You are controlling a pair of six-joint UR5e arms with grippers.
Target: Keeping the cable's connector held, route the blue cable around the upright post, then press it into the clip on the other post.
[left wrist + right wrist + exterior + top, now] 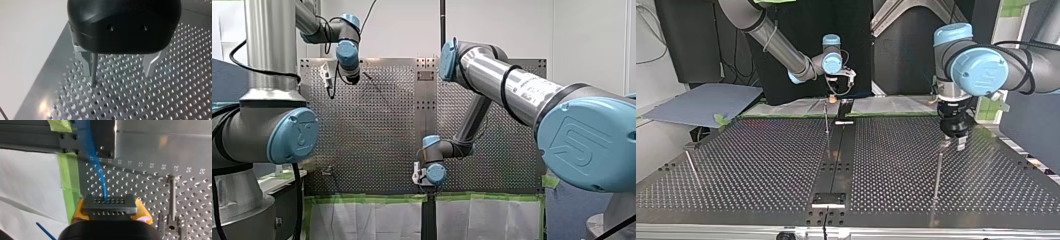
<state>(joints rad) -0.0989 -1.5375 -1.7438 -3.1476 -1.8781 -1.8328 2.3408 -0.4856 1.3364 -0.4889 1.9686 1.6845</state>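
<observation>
**Left arm** (346, 50): you will find it at the front view's upper left, over the far corner of the perforated counter (761, 165). In the left wrist view its jaws stand apart. They are two bare metal fingers (85, 62) under a black body, and nothing is gripped. A thin upright post (93, 71) rises from the counter between them. It is just beside one finger and well apart from the other. In the top view this post (939, 167) stands directly below the jaws.

**Right arm** (507, 85): it reaches to the near edge of the counter at the front view's lower middle. In the right wrist view you see its jaws clamped on the black connector (110, 207), with a yellow pad (77, 209) on each side.

**Blue cable** (98, 168): it leaves the connector's face and runs ahead of the jaws over the counter. It passes over a dark plate (103, 137) on the counter's border, next to green tape (70, 187). It touches neither post.

**Second post** (172, 195): it stands beside the right jaws, apart from the cable. It carries a small fitting (172, 228) at one end, and you cannot tell whether that is the clip.
</observation>
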